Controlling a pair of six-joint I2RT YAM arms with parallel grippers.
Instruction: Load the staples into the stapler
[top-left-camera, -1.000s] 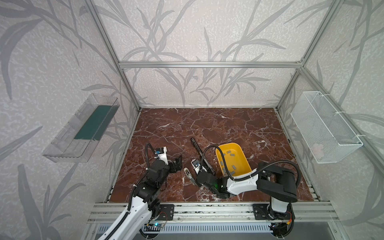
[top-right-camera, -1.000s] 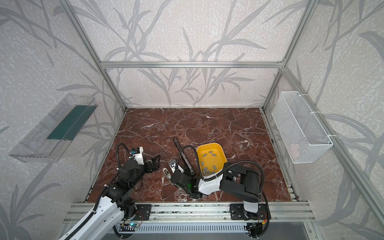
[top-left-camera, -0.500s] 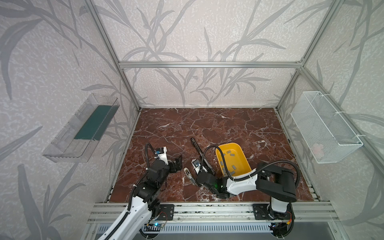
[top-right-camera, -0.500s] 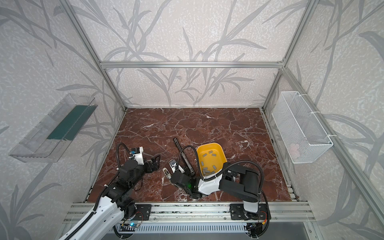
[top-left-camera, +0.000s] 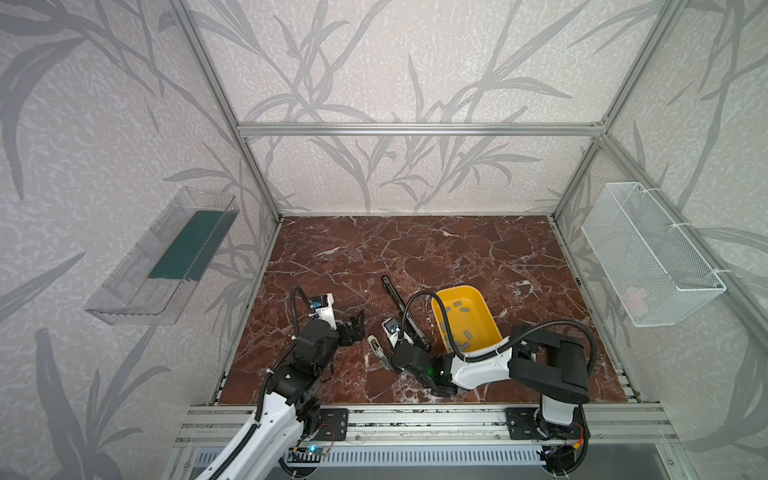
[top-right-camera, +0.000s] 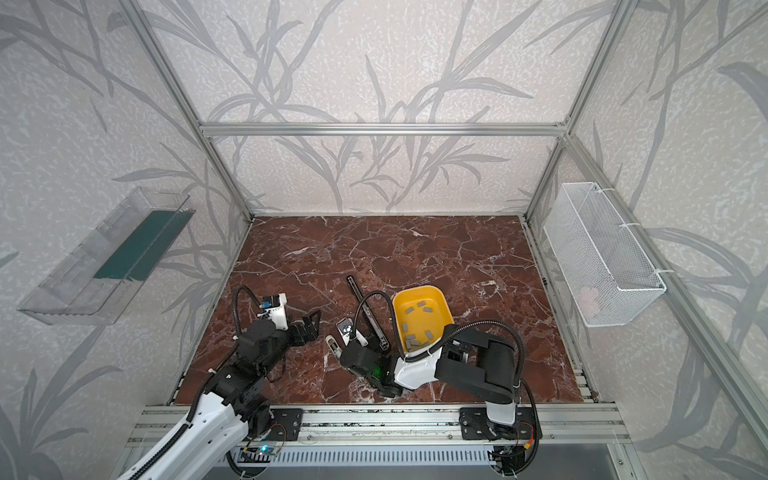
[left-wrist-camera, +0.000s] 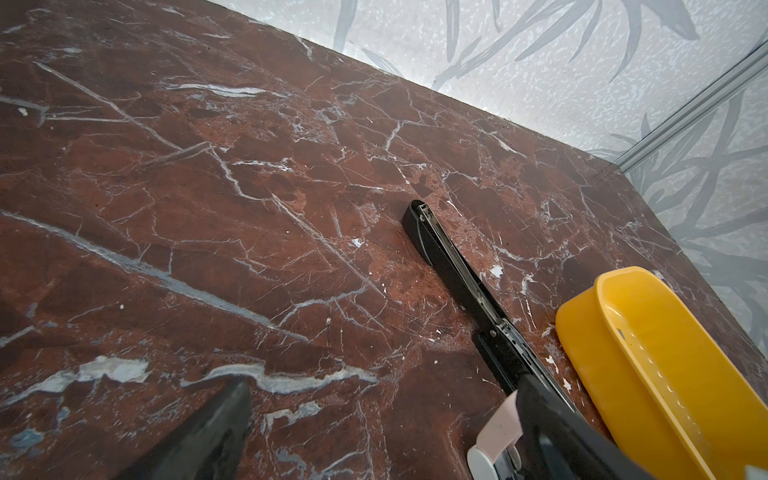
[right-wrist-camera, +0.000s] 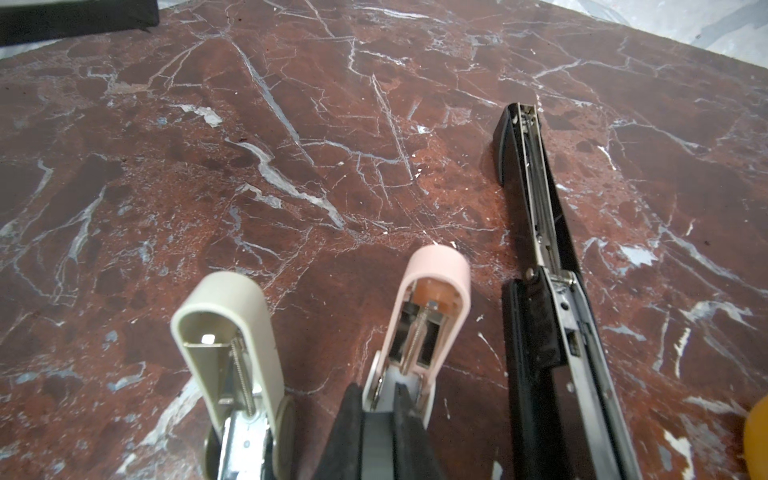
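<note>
While the right gripper (right-wrist-camera: 377, 392) has its jaws closed on a grey staple strip at the pink stapler (right-wrist-camera: 432, 299), which lies opened on the tabletop (top-left-camera: 415, 249) between a beige stapler (right-wrist-camera: 232, 332) and a long black stapler (right-wrist-camera: 540, 249), the left gripper (top-left-camera: 355, 328) hangs low over bare marble with its jaws wide apart and nothing between them. The other staples (top-right-camera: 428, 333) lie as short grey strips in the yellow tray (top-right-camera: 415, 287), beyond the black stapler from the left gripper and well apart from it.

I judge that the step in hand is to put the held strip into the opened pink stapler. To do this well, the right grip should keep the strip straight and in line with the channel of the opened part (its spring shows in the right wrist view). The left arm can stay idle meanwhile. A strip laid down tilted will probably jam.

Compared with one second ago, I find no difference: both arms, the three staplers and the tray stand at the same places.
</note>
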